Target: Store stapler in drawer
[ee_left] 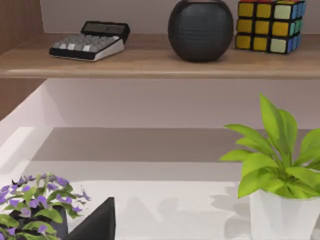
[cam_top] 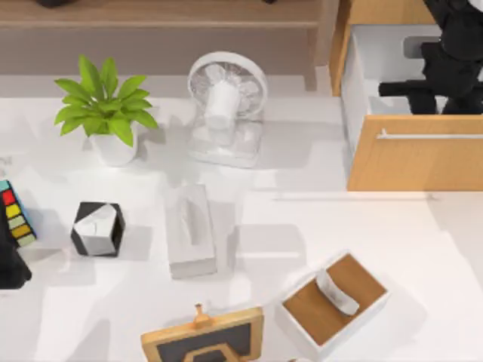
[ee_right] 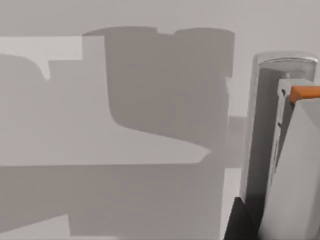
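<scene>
At the desk's left edge: left arm (cam_top: pixel 10 260), parked; its grip state could not be told. At the far right corner: drawer (cam_top: pixel 415 162), which stood pulled open. Over its cavity hung the right gripper (cam_top: pixel 411 90); whether it was open or closed could not be told. Close beside it lay the stapler (ee_right: pixel 272 150), slim and glassy-pale. It was judged rigid, light and slick, best pinched across its narrow flanks at mid-length.

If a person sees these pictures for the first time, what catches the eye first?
Probably the open drawer at the table's right, with the black right arm's end effector reaching inside it. The right wrist view shows the pale stapler against the drawer's white inside. A round white fan stands mid-table at the back.
</scene>
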Robot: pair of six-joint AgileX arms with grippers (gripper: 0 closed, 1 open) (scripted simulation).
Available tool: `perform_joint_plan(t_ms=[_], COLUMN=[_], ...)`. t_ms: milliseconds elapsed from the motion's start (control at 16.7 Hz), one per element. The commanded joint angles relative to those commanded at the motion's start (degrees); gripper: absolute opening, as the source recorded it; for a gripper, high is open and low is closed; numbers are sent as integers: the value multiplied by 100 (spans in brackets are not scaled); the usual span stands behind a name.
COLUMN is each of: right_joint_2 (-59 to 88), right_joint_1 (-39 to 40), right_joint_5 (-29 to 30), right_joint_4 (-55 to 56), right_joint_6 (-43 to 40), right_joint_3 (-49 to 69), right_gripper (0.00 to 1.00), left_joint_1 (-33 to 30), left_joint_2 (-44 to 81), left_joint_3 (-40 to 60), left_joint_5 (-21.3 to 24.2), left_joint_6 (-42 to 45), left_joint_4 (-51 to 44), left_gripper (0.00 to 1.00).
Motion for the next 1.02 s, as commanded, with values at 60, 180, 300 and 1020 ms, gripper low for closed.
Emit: perform_joint_plan(t_ms=[60,180,300,1020], right_joint_2=[3,3,3,3], right_joint_1=[0,0,0,0], right_joint_5=[-9,-9,-9,-9], right_joint_4=[20,20,20,20], right_joint_6=[-2,-2,-2,-2], right_joint_3=[-13,-13,-13,-13], right_gripper=[0,0,8,98], left_joint_1=[0,0,0,0], left_joint_2=[0,0,0,0], left_joint_3=[0,0,0,0], left_joint_5=[0,0,0,0], left_joint_6=[0,0,0,0], left_joint_4=[0,0,0,0], left_gripper=[100,100,100,100])
